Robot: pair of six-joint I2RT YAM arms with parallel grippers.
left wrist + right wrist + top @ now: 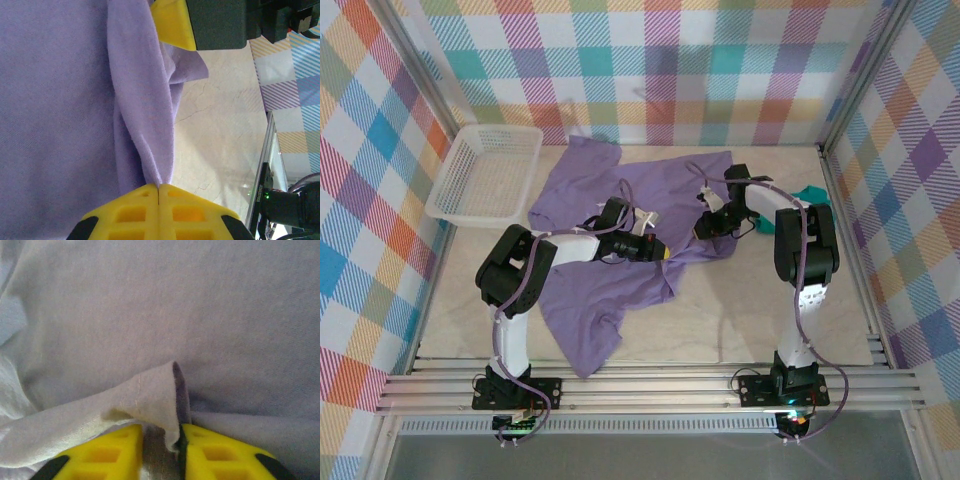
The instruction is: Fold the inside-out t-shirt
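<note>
Soft, matte lavender t-shirt (pixel 580 180), rumpled, sprawled across the surface (pixel 740 320) toward 12 o'clock. Left claw (pixel 158 187) clamped on a thin ridge of it, right claw (pixel 161 432) on a hem, stitching blurred.

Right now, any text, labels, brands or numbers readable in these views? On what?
None readable.
The purple t-shirt is plain fabric in both wrist views. The white basket, the teal garment and the checked walls carry no lettering I can make out.
</note>
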